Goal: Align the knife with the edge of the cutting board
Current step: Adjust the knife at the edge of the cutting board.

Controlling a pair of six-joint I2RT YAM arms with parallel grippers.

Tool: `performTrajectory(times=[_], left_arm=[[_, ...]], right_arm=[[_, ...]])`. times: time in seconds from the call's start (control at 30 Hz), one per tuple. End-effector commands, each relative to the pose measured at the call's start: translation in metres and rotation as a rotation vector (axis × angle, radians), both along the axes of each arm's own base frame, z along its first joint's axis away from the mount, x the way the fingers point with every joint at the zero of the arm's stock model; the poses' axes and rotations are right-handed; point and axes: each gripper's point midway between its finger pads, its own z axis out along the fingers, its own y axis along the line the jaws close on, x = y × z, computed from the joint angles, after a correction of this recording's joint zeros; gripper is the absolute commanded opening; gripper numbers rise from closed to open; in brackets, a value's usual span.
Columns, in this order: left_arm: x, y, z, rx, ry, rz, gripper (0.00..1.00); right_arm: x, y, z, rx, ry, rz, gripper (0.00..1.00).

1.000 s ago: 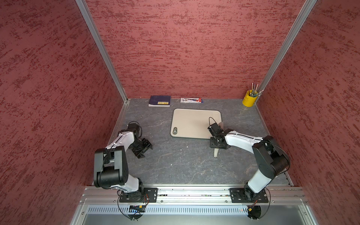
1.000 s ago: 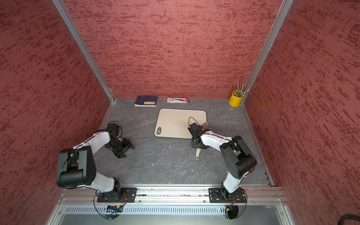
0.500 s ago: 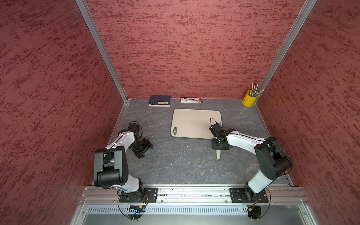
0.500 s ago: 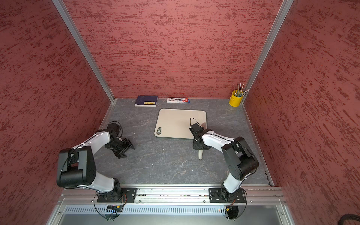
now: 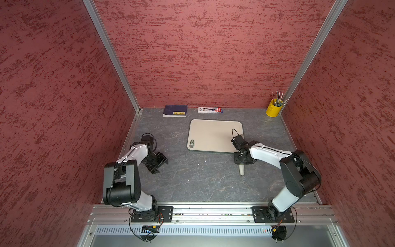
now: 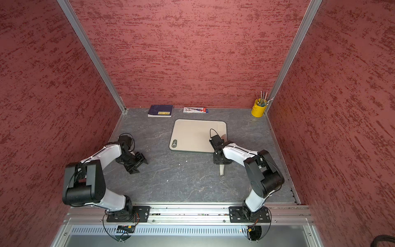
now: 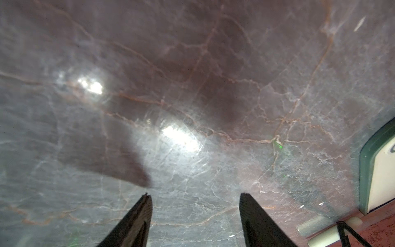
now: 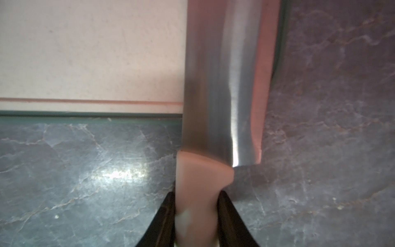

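Grip is new: the right claw (image 8: 196,200) has just pinched shut on the knife (image 8: 224,85) handle. Blade lies across the cutting board (image 8: 85,53) corner, close beside its side edge, so straightening can start. The left claw (image 7: 193,197) hangs half-wide, empty, over the table (image 7: 192,64).

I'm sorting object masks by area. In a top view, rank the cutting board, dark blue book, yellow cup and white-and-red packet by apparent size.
In a top view:
1. cutting board
2. dark blue book
3. yellow cup, close behind the book
4. white-and-red packet, long but thin
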Motion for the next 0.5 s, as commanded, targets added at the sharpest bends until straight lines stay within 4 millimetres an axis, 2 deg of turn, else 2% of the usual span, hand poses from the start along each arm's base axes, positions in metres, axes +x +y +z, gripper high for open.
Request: performTrajectory(times=[0.0, 0.23, 0.47], left_arm=[[0.0030, -0.0005, 0.0026, 0.002, 0.009, 0.001, 0.69], [0.0026, 0.0028, 0.0009, 0.018, 0.035, -0.010, 0.69], [0.0007, 0.0029, -0.0033, 0.018, 0.053, -0.013, 0.69]], right_arm=[[0.0165, -0.0005, 0.0076, -0.005, -0.044, -0.020, 0.30], [0.0164, 0.0025, -0.0018, 0.016, -0.038, -0.038, 0.29], [0.0201, 0.0063, 0.0001, 0.032, -0.043, -0.047, 0.29]])
